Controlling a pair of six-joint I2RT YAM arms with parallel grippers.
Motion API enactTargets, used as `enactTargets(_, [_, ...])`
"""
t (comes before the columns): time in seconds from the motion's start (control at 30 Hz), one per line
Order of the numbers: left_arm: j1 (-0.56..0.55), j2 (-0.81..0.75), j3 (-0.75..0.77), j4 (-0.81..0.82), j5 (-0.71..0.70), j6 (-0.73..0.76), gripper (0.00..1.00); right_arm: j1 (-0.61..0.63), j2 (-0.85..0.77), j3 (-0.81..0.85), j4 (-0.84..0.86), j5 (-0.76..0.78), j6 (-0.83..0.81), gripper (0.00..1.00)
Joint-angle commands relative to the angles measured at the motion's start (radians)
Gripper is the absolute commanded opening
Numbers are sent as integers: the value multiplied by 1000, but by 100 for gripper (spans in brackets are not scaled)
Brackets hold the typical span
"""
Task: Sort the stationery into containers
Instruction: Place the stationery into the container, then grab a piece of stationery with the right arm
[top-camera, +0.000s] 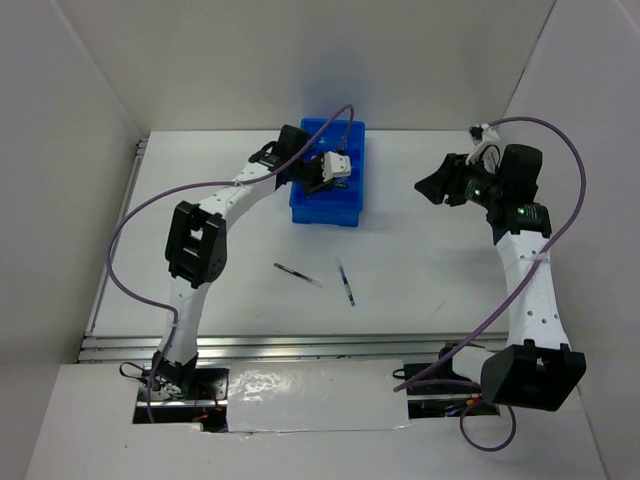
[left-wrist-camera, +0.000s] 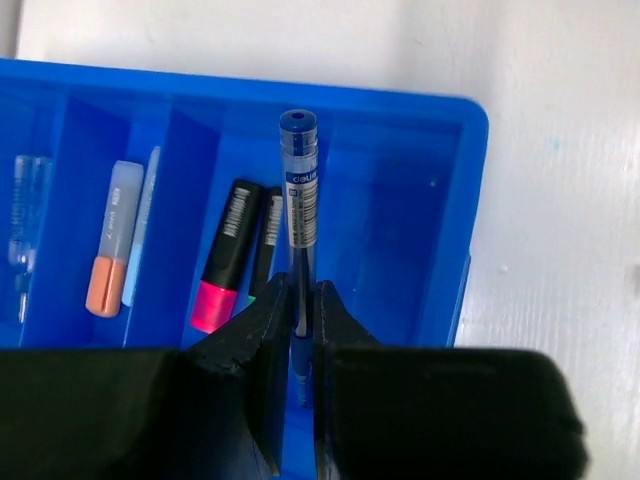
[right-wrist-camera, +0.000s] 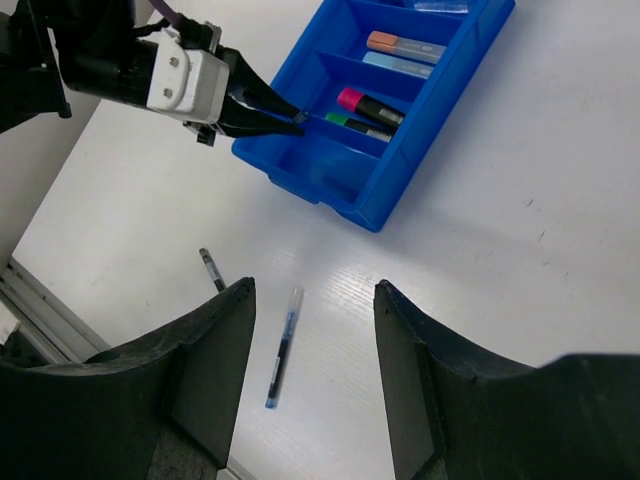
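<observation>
1. Pinched in the left gripper (left-wrist-camera: 300, 300): a clear blue pen (left-wrist-camera: 300, 190), over the blue tray (left-wrist-camera: 478, 130) beside the pink highlighter (left-wrist-camera: 225, 260) compartment.
2. Partly open above the table (top-camera: 450, 280): the right gripper (right-wrist-camera: 315, 290).
3. Lying on the table: dark pen (top-camera: 297, 274), second blue pen (top-camera: 346, 285).

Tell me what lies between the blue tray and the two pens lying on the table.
Nothing. In the top external view, only bare white table separates the blue tray from the dark pen and the blue pen.

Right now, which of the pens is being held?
The pen in the left end effector, over the tray; the other two lie on the table.
</observation>
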Motion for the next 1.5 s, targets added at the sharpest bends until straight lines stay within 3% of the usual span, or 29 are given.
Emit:
enactTargets(0.0, [0, 18, 32, -37, 32, 119, 16, -4, -6, 11, -22, -5, -34, 58])
enactTargets(0.2, [0, 23, 35, -103, 26, 169, 29, 47, 40, 19, -93, 24, -98, 58])
enactTargets(0.4, [0, 4, 40, -100, 3, 144, 55, 108, 39, -12, -120, 70, -147, 59])
enactTargets(0.47, [0, -8, 38, -79, 4, 124, 59, 130, 39, -21, -122, 70, -155, 59])
enactTargets(0.57, [1, -46, 41, -34, 10, 86, 59, 156, 43, -32, -142, 73, -179, 59])
enactTargets(0.63, [6, -100, 26, 77, 21, -20, 58, 211, 48, -49, -151, 98, -198, 57])
enactTargets(0.77, [30, -238, -77, 389, -52, -447, 60, 341, 80, -93, -145, 193, -212, 54])
enactTargets(0.83, [49, -324, -150, 499, -92, -543, 62, 435, 117, -106, -121, 272, -187, 51])
enactTargets(0.93, [84, -477, -268, 538, -195, -698, 64, 589, 222, -103, -93, 386, -140, 49])
enactTargets(1.2, [151, -770, -595, 480, -259, -698, 65, 745, 483, -3, -157, 514, -72, 40])
enactTargets(1.47, [208, -964, -773, 437, -293, -709, 66, 786, 626, 0, -157, 570, -24, 42])
